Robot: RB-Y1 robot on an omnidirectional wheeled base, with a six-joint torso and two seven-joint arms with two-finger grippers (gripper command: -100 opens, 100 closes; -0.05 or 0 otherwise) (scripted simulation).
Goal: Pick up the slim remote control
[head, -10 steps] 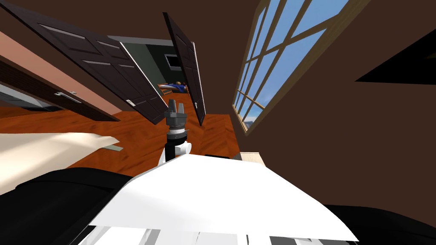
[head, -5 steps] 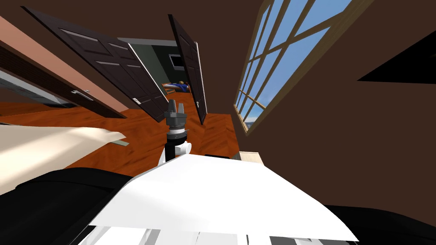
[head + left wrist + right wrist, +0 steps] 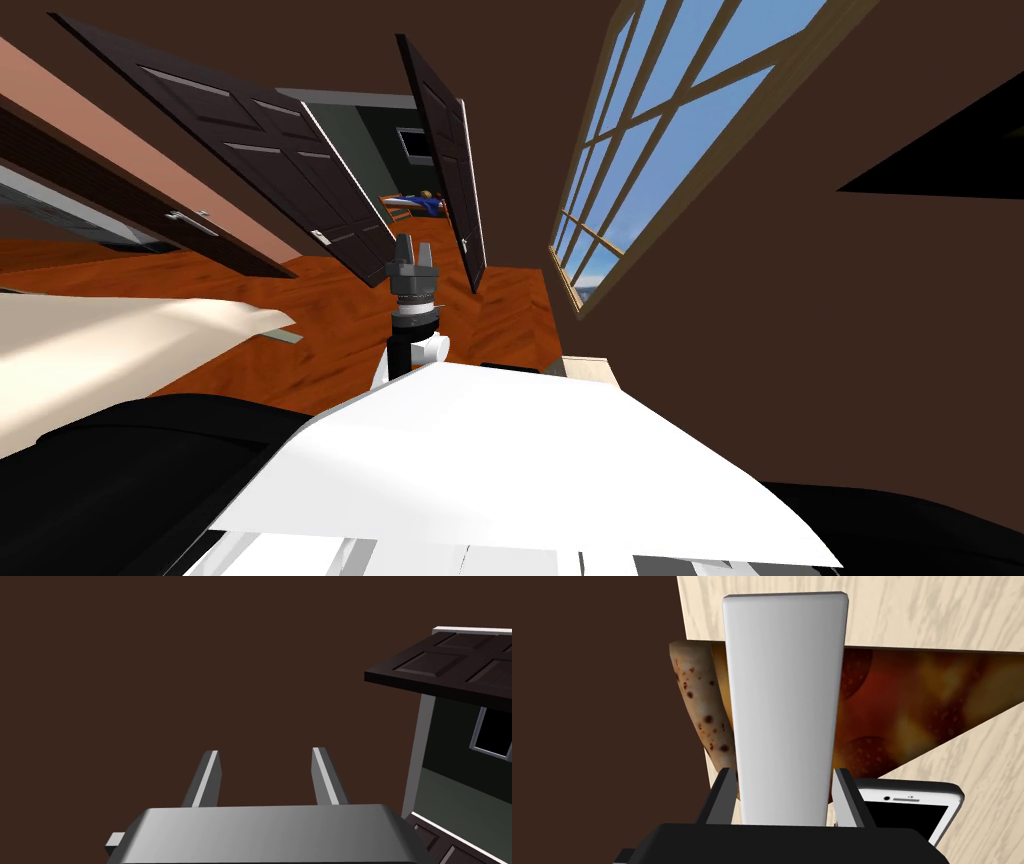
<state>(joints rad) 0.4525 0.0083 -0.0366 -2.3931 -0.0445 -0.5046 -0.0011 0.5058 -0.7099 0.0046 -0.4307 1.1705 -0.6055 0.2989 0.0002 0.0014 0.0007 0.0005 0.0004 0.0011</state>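
The right hand (image 3: pixel 783 772) grips a slim grey remote (image 3: pixel 784 701); pizza slice (image 3: pixel 902 696), phone (image 3: pixel 912 808) and wooden surface (image 3: pixel 937 616) lie beyond; the left hand (image 3: pixel 265 752) is spread wide.

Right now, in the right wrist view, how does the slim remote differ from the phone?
The remote is a plain white-grey slab; the phone has a black screen in a white frame. The remote runs straight out from the right gripper, across the pizza slice; the phone lies beside that gripper on light wood. Both are flat with rounded corners.
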